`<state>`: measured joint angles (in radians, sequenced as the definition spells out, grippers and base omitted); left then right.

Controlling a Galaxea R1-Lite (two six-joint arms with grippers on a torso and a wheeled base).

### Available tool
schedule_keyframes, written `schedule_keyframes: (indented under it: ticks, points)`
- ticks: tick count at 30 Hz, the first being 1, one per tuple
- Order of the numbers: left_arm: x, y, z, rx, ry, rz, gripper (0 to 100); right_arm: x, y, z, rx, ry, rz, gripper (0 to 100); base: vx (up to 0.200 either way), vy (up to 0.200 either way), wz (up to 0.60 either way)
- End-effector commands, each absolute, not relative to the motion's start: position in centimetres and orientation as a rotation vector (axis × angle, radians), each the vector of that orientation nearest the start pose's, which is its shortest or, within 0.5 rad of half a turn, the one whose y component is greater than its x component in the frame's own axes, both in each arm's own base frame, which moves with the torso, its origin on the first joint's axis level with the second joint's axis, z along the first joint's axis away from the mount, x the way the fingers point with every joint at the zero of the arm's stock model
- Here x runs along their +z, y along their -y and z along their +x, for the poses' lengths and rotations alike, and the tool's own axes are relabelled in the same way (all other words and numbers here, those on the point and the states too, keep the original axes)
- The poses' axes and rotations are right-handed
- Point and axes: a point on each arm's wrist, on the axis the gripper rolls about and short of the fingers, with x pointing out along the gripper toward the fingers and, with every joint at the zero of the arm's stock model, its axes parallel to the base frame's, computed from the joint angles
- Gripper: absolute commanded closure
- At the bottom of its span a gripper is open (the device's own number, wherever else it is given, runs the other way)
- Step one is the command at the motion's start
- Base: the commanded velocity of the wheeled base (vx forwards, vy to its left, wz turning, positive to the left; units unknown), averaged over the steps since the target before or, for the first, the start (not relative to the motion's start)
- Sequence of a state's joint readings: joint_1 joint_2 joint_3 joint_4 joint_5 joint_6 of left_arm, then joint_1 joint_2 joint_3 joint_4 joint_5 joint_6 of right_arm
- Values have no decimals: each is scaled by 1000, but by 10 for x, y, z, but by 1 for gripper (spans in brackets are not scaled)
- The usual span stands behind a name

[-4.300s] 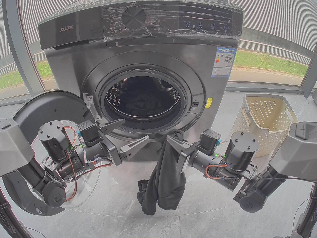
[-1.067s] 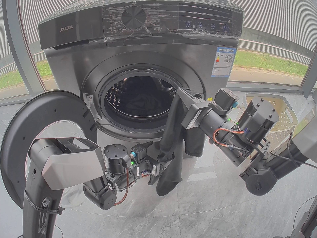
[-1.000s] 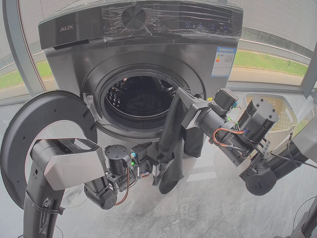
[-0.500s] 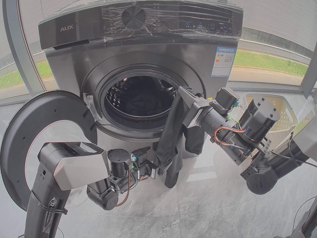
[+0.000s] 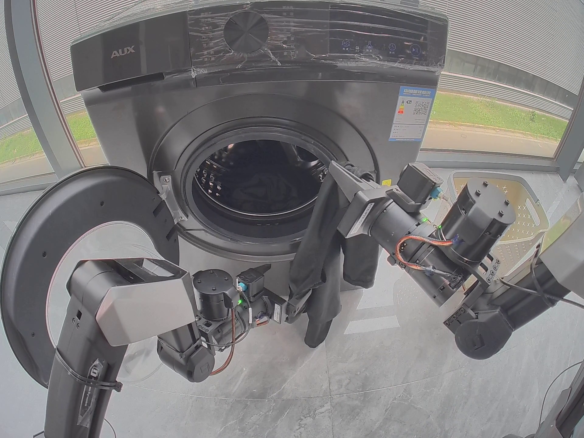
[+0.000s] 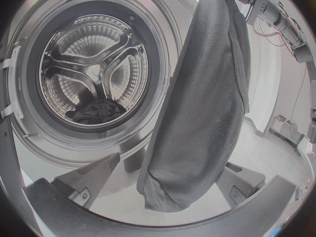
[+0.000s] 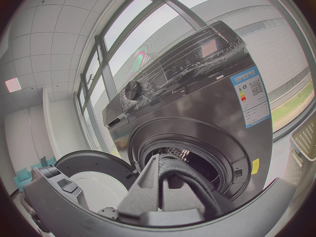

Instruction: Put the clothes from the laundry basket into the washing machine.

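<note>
Dark garment (image 5: 316,250) hanging, right end effector (image 5: 348,171) clamped

Grey marble floor (image 5: 365,396) below tall windows (image 5: 505,31) showing grass (image 5: 499,114).

Both arms are dark grey and black. Just behind the left gripper (image 5: 298,304) sit a white label, a green light and a black box with a blue plug. Farther back come a black cylindrical motor (image 5: 213,287), looping orange cable (image 5: 231,342) and an angular pale-grey shell (image 5: 143,299). Behind the right gripper (image 5: 344,180) are a similar box, orange wires (image 5: 420,244) and a black cylinder (image 5: 477,211). The fingers (image 6: 98,168) are dark screwed wedges.
</note>
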<state>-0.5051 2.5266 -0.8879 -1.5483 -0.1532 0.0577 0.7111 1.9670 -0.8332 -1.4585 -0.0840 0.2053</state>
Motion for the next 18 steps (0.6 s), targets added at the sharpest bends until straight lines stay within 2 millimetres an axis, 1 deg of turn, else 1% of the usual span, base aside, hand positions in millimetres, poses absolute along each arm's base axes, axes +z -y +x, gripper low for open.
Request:
schedule_keyframes:
  ticks: [1, 11, 12, 13, 14, 15, 17, 18]
  points:
    - [-14, 200, 360, -652, -64, 72, 100, 183, -231, 270, 654, 240, 326, 100, 0, 0, 0]
    - [-10, 202, 360, -664, -48, 65, 100, 179, -228, 270, 645, 225, 319, 100, 0, 0, 0]
    - [-6, 200, 361, -659, -39, 61, 100, 176, -226, 270, 638, 214, 315, 100, 0, 0, 0]
    - [4, 199, 361, -657, -19, 58, 100, 174, -224, 270, 636, 204, 310, 100, 0, 0, 0]
    - [5, 198, 361, -659, -16, 57, 100, 174, -224, 270, 636, 204, 310, 100, 0, 0, 0]
    - [20, 190, 361, -641, 7, 50, 100, 168, -220, 270, 628, 182, 300, 100, 0, 0, 0]
    - [35, 179, 356, -622, 22, 54, 100, 160, -212, 271, 610, 152, 282, 100, 0, 0, 0]
    - [45, 174, 352, -618, 35, 53, 100, 157, -208, 272, 602, 144, 278, 100, 0, 0, 0]
